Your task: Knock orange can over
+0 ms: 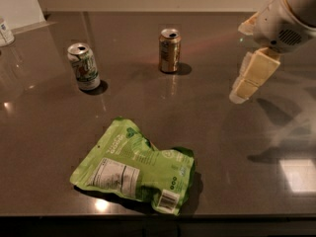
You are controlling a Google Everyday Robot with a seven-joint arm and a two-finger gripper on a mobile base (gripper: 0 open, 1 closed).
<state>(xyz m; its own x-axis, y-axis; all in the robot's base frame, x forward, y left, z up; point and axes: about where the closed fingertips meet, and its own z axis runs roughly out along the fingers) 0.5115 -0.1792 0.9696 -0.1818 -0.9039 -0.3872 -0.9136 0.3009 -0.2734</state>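
Note:
The orange can [170, 50] stands upright on the dark table [44, 132], at the back middle, with its silver top and opening showing. My gripper [243, 89] hangs at the right, above the table, well to the right of the orange can and apart from it. Its cream-coloured fingers [254, 73] point down and to the left. The white arm housing [289, 14] is above it in the top right corner.
A green-and-white can [84, 66] stands upright at the back left. A green snack bag [136, 166] lies flat near the table's front edge. A white object [5, 31] is at the far left edge. The table's front edge runs along the bottom.

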